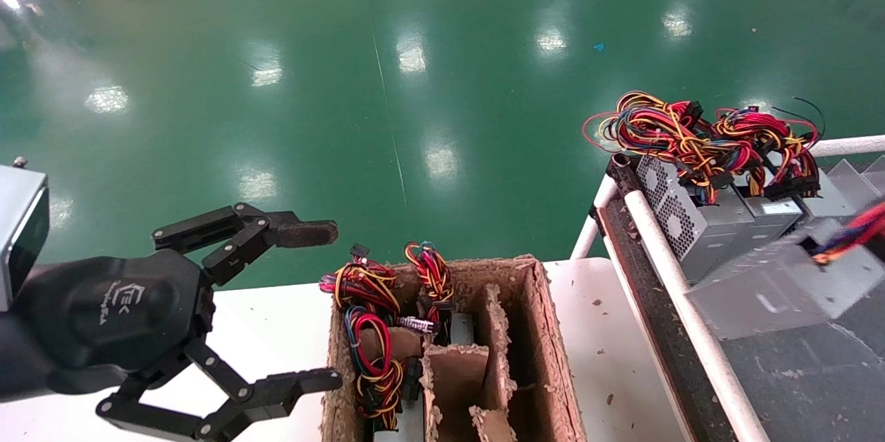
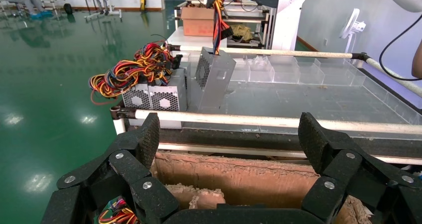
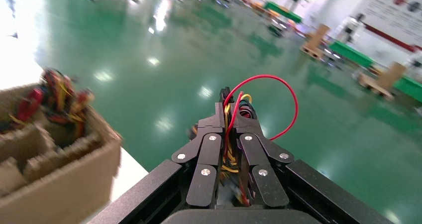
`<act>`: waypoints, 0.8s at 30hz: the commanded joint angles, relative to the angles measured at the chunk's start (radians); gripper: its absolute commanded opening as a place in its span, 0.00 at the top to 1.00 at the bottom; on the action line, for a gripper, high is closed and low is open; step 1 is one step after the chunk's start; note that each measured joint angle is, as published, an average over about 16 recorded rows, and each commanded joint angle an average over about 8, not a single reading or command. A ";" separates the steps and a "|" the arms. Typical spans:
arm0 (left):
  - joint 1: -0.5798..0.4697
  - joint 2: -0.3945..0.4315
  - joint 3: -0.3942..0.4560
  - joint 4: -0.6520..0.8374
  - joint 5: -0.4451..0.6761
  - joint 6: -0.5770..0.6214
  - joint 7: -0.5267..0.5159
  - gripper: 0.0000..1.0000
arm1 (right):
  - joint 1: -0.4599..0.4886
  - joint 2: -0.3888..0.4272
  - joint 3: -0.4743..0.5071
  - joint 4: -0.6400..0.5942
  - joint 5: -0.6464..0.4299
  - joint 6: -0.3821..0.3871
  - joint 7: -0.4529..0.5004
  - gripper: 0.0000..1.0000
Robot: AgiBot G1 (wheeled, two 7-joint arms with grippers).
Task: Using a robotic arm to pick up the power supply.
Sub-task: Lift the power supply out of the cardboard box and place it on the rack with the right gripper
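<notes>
- Nearest to us in the head view: left gripper (image 1: 314,307), big black linkage hand parked low on the left over the white table (image 1: 276,317), fingers spread wide apart w/ nothing between them.
- Rack (image 1: 664,269) w/ white tube rails on the right, largest thing in view; dark deck, several grey metal boxes lined up at its far-left corner w/ wire bundles (image 1: 698,131) heaped on top.
- Power supply (image 1: 774,286): grey sheet-metal box hanging tilted over the rack deck, small white label on its side; in the left wrist view we see it (image 2: 214,79) lifted by its wires, just beside the row of boxes.
- Cardboard box (image 1: 546,331) w/ dividers sits on the table betw. left gripper and rack; red/yellow/black wires in its left compartments.
- Right gripper (image 3: 230,134): fingers pinched together on the power supply's wire bundle (image 3: 234,109), a red loop sticking out past the tips.
</notes>
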State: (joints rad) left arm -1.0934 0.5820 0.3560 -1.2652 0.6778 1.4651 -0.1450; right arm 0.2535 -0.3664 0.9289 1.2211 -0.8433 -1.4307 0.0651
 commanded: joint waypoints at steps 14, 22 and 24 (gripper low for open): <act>0.000 0.000 0.000 0.000 0.000 0.000 0.000 0.00 | -0.179 -0.060 0.300 0.114 -0.236 -0.084 0.078 1.00; 0.000 0.000 0.000 0.000 0.000 0.000 0.000 0.00 | -0.171 -0.043 0.209 0.127 -0.245 -0.041 0.021 1.00; 0.000 0.000 0.000 0.000 0.000 0.000 0.000 0.00 | -0.160 -0.035 0.175 0.129 -0.239 -0.021 0.006 1.00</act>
State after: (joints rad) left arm -1.0935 0.5819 0.3563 -1.2652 0.6776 1.4650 -0.1448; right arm 0.0970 -0.4000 1.1013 1.3496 -1.0772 -1.4490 0.0752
